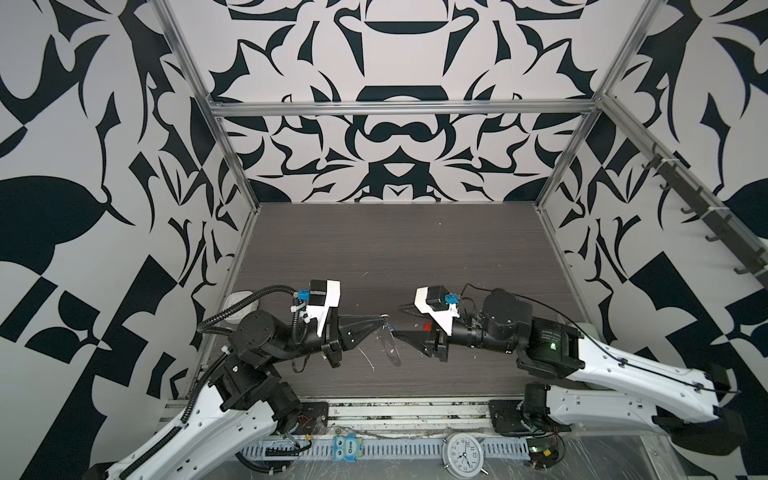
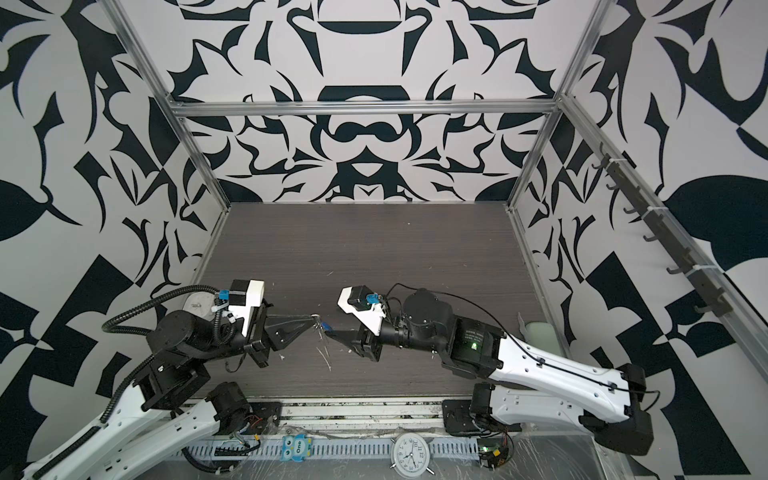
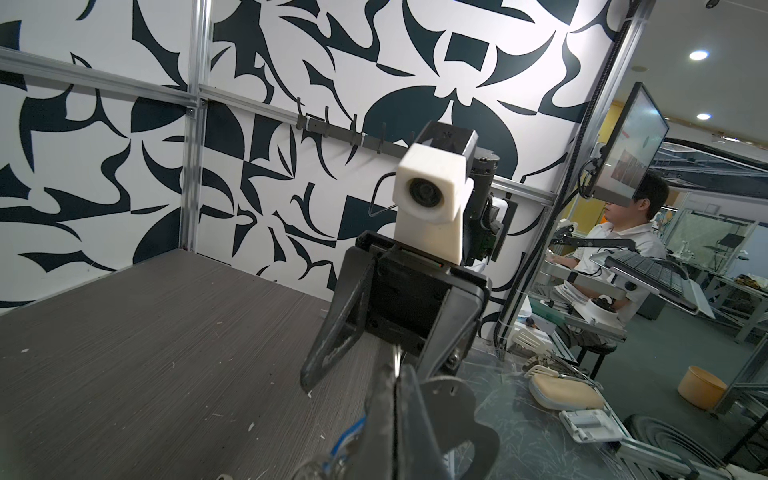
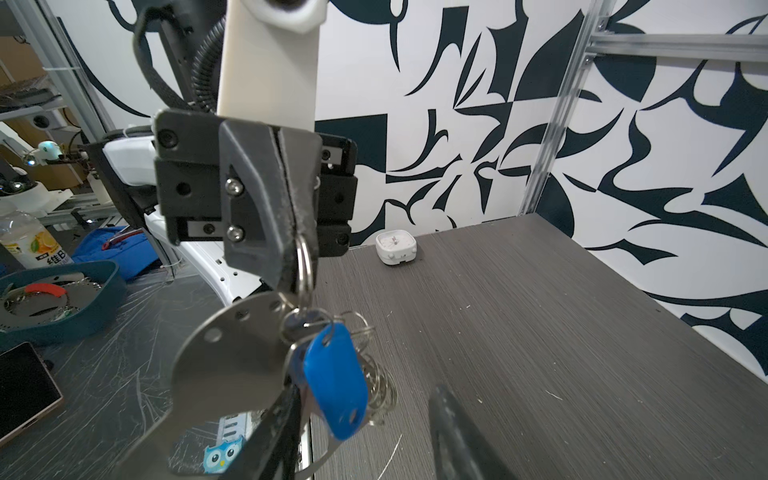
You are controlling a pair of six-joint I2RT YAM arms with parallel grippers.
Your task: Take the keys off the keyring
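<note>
Above mid-table, left gripper (image 4: 296, 279) jaws clamp silver ring (image 4: 306, 266) atop curved grey strap keyring (image 4: 232, 357); right gripper (image 4: 372, 432) jaws part-open beside oblong blue key tag (image 4: 334, 382), key blade hidden

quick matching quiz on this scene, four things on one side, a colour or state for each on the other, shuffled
Things:
1 left gripper
2 right gripper
3 tag
4 small clock

States:
a white, on the table
b jaws apart
c blue, hanging
d jaws shut on a ring

Pairs: 1-d; 2-b; 3-c; 4-a
</note>
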